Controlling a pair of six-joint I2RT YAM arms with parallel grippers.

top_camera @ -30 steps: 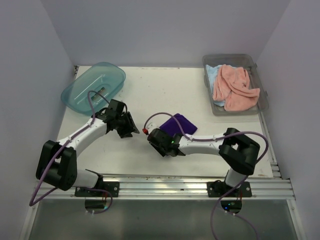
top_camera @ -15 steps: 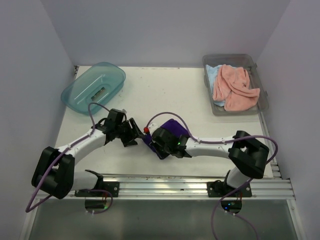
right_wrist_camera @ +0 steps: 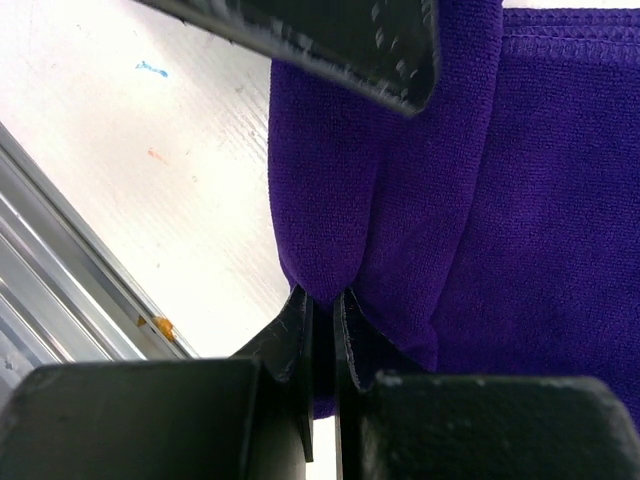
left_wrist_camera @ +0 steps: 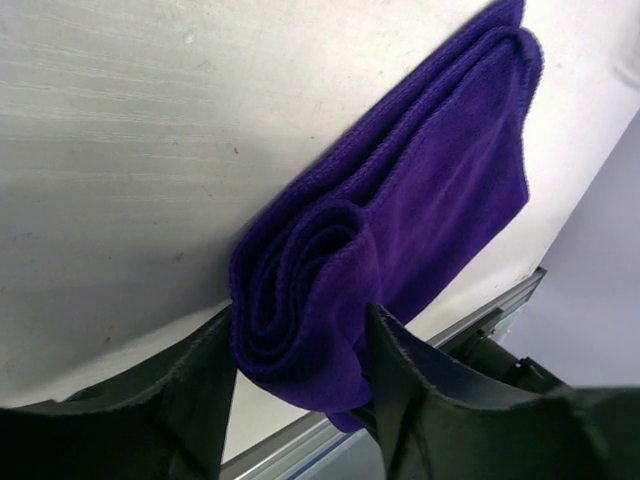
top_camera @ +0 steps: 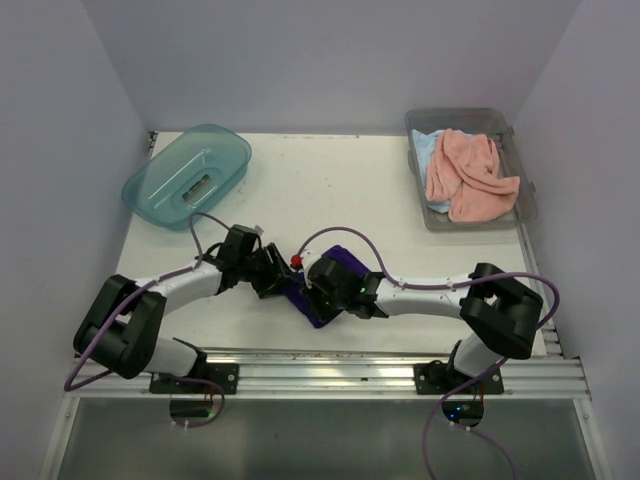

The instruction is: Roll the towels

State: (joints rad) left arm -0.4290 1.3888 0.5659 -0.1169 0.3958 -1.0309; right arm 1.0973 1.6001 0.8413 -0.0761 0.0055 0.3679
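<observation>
A dark purple towel (top_camera: 345,263) lies partly rolled near the table's front middle. In the left wrist view its rolled end (left_wrist_camera: 300,290) faces me. My left gripper (top_camera: 283,281) (left_wrist_camera: 300,322) is open and straddles that end, a finger against each side of the roll. Opposite it, my right gripper (top_camera: 313,292) (right_wrist_camera: 322,298) is shut, pinching a fold of the purple towel (right_wrist_camera: 520,200) at its edge. A salmon pink towel (top_camera: 468,175) and a light blue towel (top_camera: 425,148) lie bunched in the far-right bin.
The clear grey bin (top_camera: 527,205) stands at the back right. A teal tub (top_camera: 190,170) sits at the back left. A metal rail (top_camera: 380,365) runs along the near edge, close to the towel. A finger of the left gripper (right_wrist_camera: 330,40) crosses the right wrist view's top.
My right gripper shut on the purple towel and drew it left and nearer. The left gripper opened wider and moved right until its fingers came around the rolled end.
</observation>
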